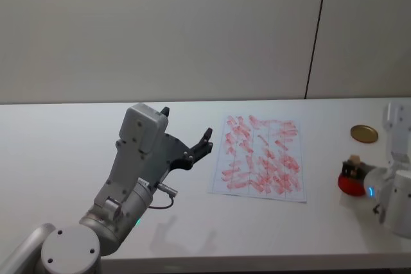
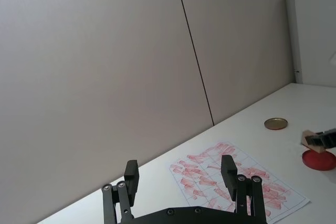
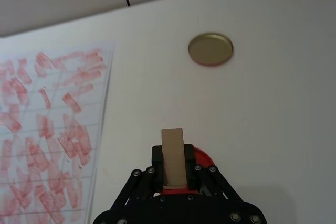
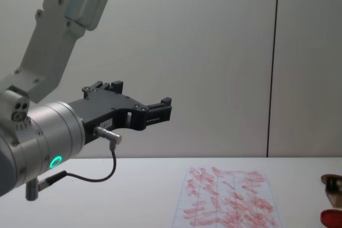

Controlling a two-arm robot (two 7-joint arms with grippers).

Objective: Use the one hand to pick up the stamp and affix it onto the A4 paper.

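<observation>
The right claw [image 3: 174, 167] is clamped on the pale wooden stamp [image 3: 172, 148], over the red ink pad [image 3: 203, 157] at the head view's lower right, right of the A4 paper [image 1: 260, 158]; the left claw [image 2: 180, 167] hangs open, lower left

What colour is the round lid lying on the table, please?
The lid is gold-coloured, shown best in the right wrist view.

The left gripper [image 1: 187, 126] hangs raised at centre-left of the head view, its fingers spread wide. The right gripper [image 1: 351, 170], near the right edge, pinches the stamp [image 3: 172, 156].
</observation>
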